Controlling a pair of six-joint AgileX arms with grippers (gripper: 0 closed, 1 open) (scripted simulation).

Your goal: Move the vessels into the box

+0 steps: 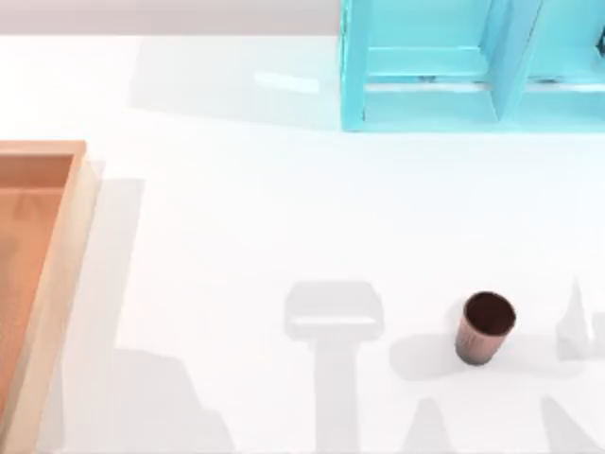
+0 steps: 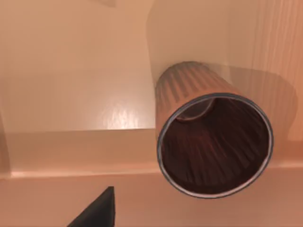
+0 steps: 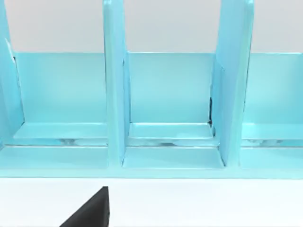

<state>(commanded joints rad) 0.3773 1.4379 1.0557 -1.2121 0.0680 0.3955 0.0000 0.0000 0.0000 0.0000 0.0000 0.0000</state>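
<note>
1. The left hand point(image 2: 102, 210) showed as one dark fingertip at the edge of the left wrist view; whether its fingers were apart or together could not be told.
2. Just beyond that fingertip, a ribbed reddish-brown cup point(image 2: 213, 137) sat inside the wooden box point(image 2: 71, 71), its dark mouth turned toward the camera, near the tan wall.
3. The right hand point(image 3: 90, 210) likewise showed one dark fingertip, and its state could not be told. It faced the cyan shelf point(image 3: 165, 104) across a strip of white bench point(image 3: 213, 203).
4. From above, the box point(image 1: 66, 246) lay at the bench's 9 o'clock edge.
5. A second cup point(image 1: 484, 328) stood upright toward 5 o'clock on the bench point(image 1: 236, 208), well apart from the box.
6. The shelf point(image 1: 473, 66) stood toward 1 o'clock.
</note>
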